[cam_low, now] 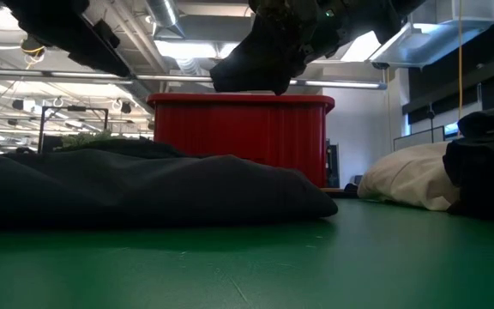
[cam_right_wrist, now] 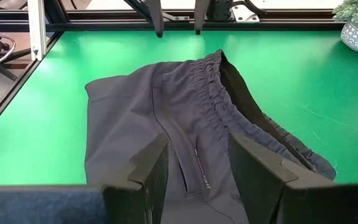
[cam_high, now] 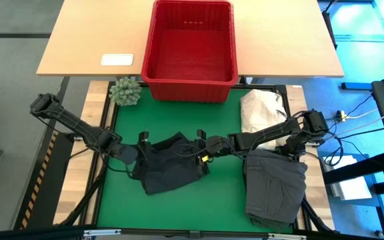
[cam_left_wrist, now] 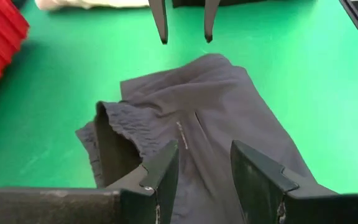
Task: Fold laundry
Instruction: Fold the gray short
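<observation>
Trouble is most likely to come from the two hands being set so close over one small garment. The left hand (cam_high: 141, 141) hangs at one end of the dark shorts (cam_high: 170, 172) and the right hand (cam_high: 202, 143) at the other, each facing the other across the cloth; both are seen with fingers spread apart and nothing pinched between them. If both are lowered inward together, a clash of fingers may be caused. The shorts lie crumpled in the middle of the green mat (cam_high: 225, 200), with the elastic waistband (cam_right_wrist: 211, 102) turned up and one layer folded back, so a pinch may take only the top layer, and the cloth would then be dragged into a bunch rather than folded flat. A pull from one side alone could slide the whole garment across the mat. A folded dark grey garment (cam_high: 275, 187) rests just beside the right arm, and it may be brushed and disturbed when that arm is swung. The mat is laid on a light wooden table (cam_high: 85, 33). A red basket (cam_high: 190, 50) stands at the far edge, empty, with a small potted plant (cam_high: 125, 91) beside it and a cream cloth heap (cam_high: 262, 110) near the right arm. Behind, a workshop hall with ceiling lights is seen.
</observation>
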Robot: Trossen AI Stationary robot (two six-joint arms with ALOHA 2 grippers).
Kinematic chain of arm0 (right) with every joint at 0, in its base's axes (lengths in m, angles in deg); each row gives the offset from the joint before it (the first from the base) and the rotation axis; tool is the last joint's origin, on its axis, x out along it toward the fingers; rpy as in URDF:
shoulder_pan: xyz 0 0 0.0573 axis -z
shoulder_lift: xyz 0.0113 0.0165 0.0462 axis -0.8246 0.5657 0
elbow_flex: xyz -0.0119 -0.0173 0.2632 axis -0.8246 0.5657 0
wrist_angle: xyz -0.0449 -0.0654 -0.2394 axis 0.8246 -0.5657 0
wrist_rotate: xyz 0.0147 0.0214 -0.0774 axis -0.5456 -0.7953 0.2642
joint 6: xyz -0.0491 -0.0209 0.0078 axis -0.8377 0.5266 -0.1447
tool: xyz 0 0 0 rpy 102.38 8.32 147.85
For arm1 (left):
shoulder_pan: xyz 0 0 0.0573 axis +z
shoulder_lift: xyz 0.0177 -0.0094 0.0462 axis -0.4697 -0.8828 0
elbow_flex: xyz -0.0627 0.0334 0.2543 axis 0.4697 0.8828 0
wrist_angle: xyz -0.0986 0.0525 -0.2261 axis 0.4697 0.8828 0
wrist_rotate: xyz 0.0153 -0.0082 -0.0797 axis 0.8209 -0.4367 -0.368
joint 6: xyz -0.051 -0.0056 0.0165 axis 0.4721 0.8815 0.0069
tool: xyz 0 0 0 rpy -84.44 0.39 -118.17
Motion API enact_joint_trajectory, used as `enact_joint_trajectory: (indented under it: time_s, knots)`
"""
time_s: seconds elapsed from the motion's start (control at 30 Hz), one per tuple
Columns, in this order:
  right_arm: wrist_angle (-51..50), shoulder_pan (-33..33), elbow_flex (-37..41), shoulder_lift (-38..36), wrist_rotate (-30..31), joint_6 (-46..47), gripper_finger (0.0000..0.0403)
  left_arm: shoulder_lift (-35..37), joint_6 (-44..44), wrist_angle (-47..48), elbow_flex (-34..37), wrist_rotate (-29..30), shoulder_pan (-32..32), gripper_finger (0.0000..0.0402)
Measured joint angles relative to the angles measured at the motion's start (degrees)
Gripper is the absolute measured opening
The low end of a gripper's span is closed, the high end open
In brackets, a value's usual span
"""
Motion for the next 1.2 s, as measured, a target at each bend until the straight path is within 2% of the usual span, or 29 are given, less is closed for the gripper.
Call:
enact_joint_trajectory:
  time_s: [0.13,0.43,0.67,0.87,1.2]
  knots:
    - [0.0,0.0,0.0,0.0,0.0,-0.2,0.0165,0.1,0.6,-0.1,0.0,3.6,-2.7,0.0138]
    - [0.0,-0.4,0.0,0.0,-0.6,-0.4,0.0165,0.4,-1.5,-3.2,1.9,5.4,-5.2,0.0138]
    - [0.0,-0.4,0.0,0.0,-1.8,-0.4,0.0165,8.6,-2.0,-10.9,10.3,4.1,-4.5,0.0138]
    - [0.3,-0.4,0.0,0.0,-1.8,-0.5,0.0165,16.7,-2.7,-12.7,12.9,4.1,-3.9,0.0138]
    - [0.4,-0.3,0.0,0.0,-1.7,-0.6,0.0165,18.0,-5.0,-12.7,12.9,4.4,-2.7,0.0138]
